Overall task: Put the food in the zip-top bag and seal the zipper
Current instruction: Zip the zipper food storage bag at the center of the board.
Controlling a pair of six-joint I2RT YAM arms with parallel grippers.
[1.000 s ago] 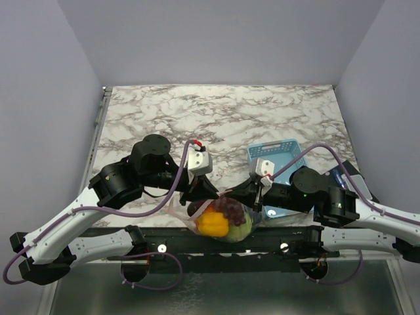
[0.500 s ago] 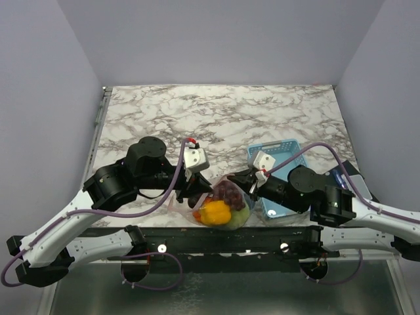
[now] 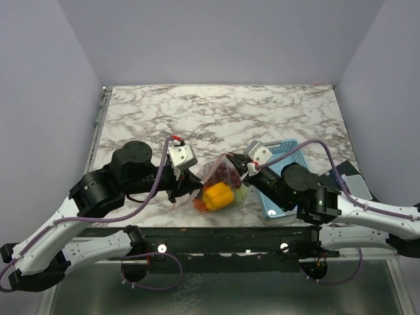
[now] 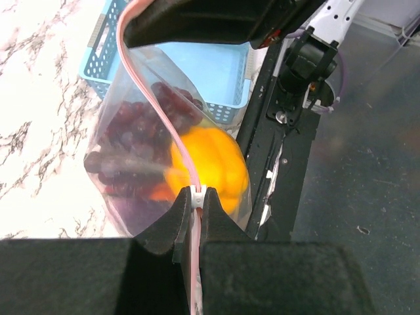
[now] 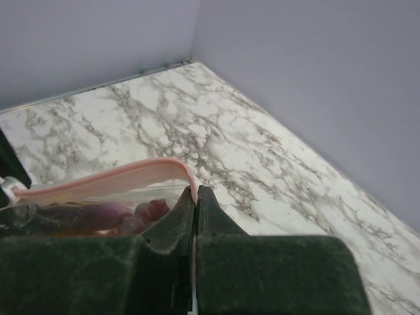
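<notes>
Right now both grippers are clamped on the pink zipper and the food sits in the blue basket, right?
Wrong on the food: the left wrist view shows the grapes and orange piece inside the zip-top bag, not in the blue basket. The left gripper and right gripper are indeed clamped on the pink zipper.

The right arm (image 3: pixel 308 197) hides much of the blue basket (image 3: pixel 292 151); food (image 4: pixel 125 178) deep in the zip-top bag (image 4: pixel 141 73) is blurred.
</notes>
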